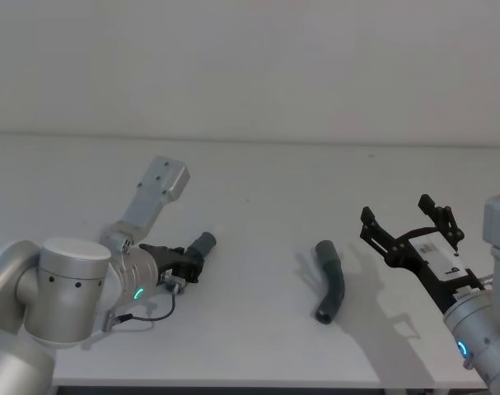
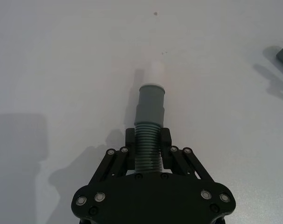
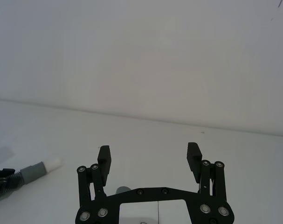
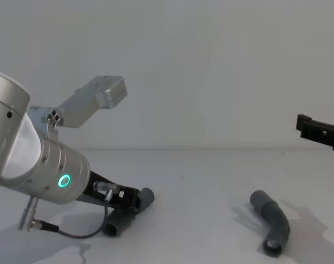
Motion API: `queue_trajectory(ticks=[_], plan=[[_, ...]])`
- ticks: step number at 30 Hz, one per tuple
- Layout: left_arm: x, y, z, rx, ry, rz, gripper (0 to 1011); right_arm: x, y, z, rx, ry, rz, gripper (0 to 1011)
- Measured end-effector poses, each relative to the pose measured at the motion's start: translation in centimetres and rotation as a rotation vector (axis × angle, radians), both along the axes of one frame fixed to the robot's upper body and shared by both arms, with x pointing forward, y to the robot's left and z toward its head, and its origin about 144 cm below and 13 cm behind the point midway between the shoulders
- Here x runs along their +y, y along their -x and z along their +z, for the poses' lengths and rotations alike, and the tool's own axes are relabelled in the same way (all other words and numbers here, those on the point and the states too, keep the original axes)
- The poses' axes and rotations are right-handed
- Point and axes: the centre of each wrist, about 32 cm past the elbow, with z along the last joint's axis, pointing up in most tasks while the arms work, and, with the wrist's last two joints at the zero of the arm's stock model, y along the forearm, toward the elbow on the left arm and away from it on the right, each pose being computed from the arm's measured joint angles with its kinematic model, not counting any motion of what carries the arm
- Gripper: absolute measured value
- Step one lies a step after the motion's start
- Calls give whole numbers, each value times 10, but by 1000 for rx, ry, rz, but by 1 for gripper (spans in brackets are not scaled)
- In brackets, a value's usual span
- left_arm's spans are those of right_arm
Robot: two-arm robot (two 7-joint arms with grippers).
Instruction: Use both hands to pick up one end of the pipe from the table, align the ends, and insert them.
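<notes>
One pipe piece (image 1: 204, 243) sits left, in the left gripper (image 1: 190, 262). The other piece (image 1: 330, 281) lies rightward on the table (image 1: 258, 189).

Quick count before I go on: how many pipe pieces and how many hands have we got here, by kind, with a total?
Pipe pieces: 2 (held pipe piece gripped in the left hand; loose pipe piece lying on the table)
Hands: 2 (left hand, shut on its piece; right hand, open and holding nothing)
Total: 4
</notes>
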Motion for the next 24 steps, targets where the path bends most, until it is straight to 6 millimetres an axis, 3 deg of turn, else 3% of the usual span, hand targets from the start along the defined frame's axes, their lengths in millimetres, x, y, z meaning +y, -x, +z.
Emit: queue_trajectory(ticks=[12, 24], plan=[[0, 0, 0, 0, 0, 0, 301, 0, 0, 6, 35, 77, 29, 1001], [0, 0, 0, 0, 0, 0, 301, 3, -4, 25, 162, 214, 71, 1001]])
